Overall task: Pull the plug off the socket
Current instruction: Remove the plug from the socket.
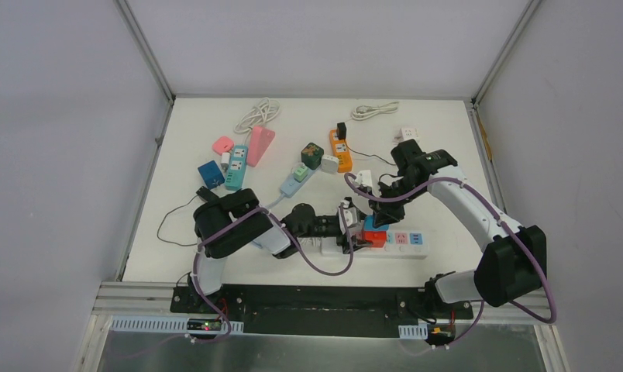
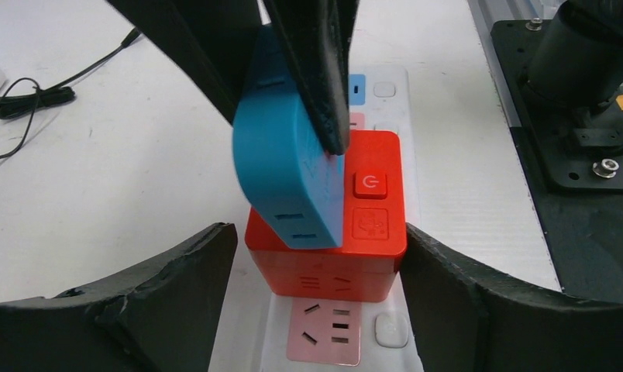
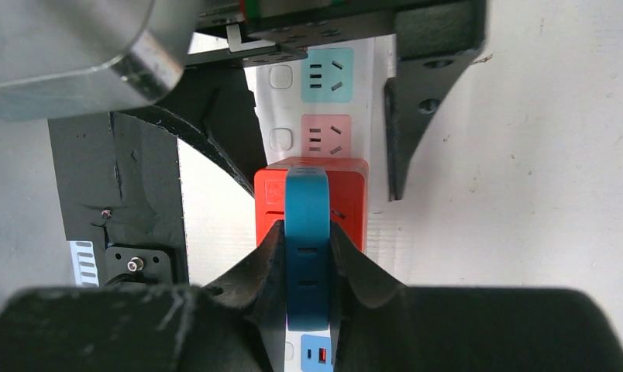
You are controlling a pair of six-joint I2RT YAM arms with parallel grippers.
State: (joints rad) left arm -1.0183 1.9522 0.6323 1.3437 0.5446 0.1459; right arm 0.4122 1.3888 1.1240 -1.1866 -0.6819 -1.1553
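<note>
A blue plug [image 2: 293,178] stands in the top of a red cube socket [image 2: 370,225], which sits on a white power strip [image 2: 332,333]. My right gripper [image 3: 306,240] is shut on the blue plug [image 3: 306,209] from above, one finger on each flat side. My left gripper [image 2: 318,244] straddles the red cube low down. Its right finger [image 2: 448,294] touches the cube's side, while a thin gap shows at its left finger [image 2: 177,294]. From above, both grippers meet at the cube [image 1: 374,238] on the strip [image 1: 409,242].
Farther back lie an orange strip [image 1: 340,149], a teal strip [image 1: 235,167], a pink strip [image 1: 259,145], a light blue strip [image 1: 294,182], a blue cube [image 1: 210,173] and a green cube [image 1: 312,155]. Coiled white cables [image 1: 258,114] [image 1: 374,110] lie by the back wall.
</note>
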